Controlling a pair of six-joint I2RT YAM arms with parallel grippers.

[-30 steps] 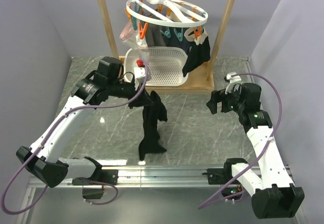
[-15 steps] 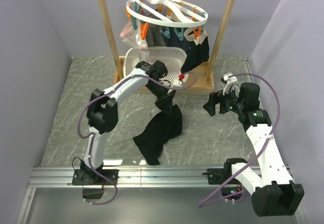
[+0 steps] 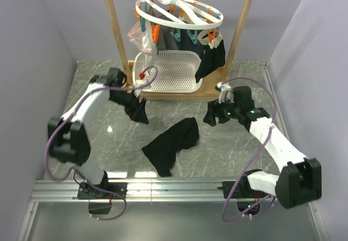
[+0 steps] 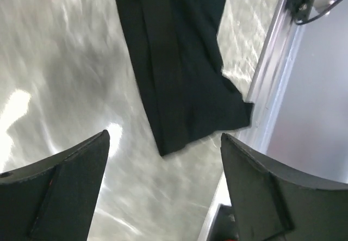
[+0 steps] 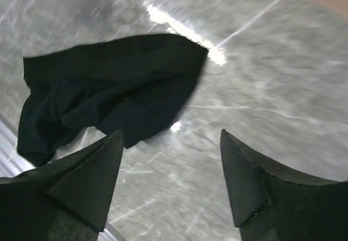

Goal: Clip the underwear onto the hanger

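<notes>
Underwear (image 3: 173,142): crumpled on table (image 3: 109,143), unheld. Left gripper (image 3: 142,115), right gripper (image 3: 210,116): fingers apart, empty. Step judged: pickup. Next: pinch an edge, raise to a clip (image 3: 155,33) on the hanger (image 3: 179,13).

The underwear (image 3: 173,144) lies on the bench (image 3: 98,143) around its middle, a little toward the near edge. The left gripper (image 3: 141,115) hangs to its left and farther back, and the right gripper (image 3: 210,116) is just to its right. Neither touches it. At the far edge stands the rack (image 3: 114,29). The hanger (image 3: 179,13) hangs from its top bar, with the basket (image 3: 174,72) below on the rack's base.
</notes>
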